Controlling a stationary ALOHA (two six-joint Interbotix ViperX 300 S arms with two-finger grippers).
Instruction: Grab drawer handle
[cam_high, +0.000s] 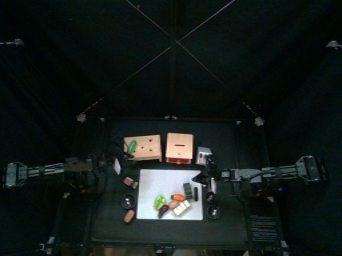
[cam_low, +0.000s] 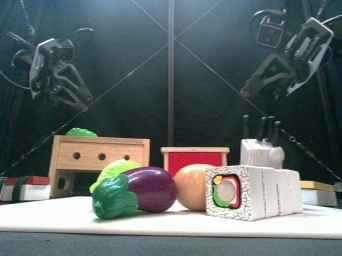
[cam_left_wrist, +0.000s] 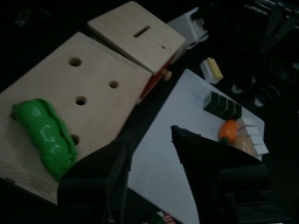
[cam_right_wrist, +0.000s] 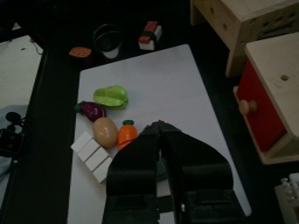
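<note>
The drawer box (cam_high: 178, 148) is tan wood with a red front (cam_right_wrist: 260, 105), standing behind the white mat. Its handle (cam_right_wrist: 246, 107) is a small round tan knob on that red front. In the front view the red front (cam_low: 195, 155) shows but the knob is hidden behind the toy food. My right gripper (cam_right_wrist: 159, 131) is shut and empty, raised over the mat's right side (cam_high: 214, 178), well short of the knob. My left gripper (cam_left_wrist: 146, 153) is open and empty, raised left of the boxes (cam_high: 110, 170).
A second tan box with holes (cam_low: 96, 155) bears a green object (cam_left_wrist: 47, 131), left of the drawer box. A white mat (cam_high: 150, 180) holds an eggplant (cam_low: 147, 190), a round orange piece (cam_low: 195, 186) and a sushi roll (cam_low: 254, 192). A knife block (cam_low: 262, 152) stands right.
</note>
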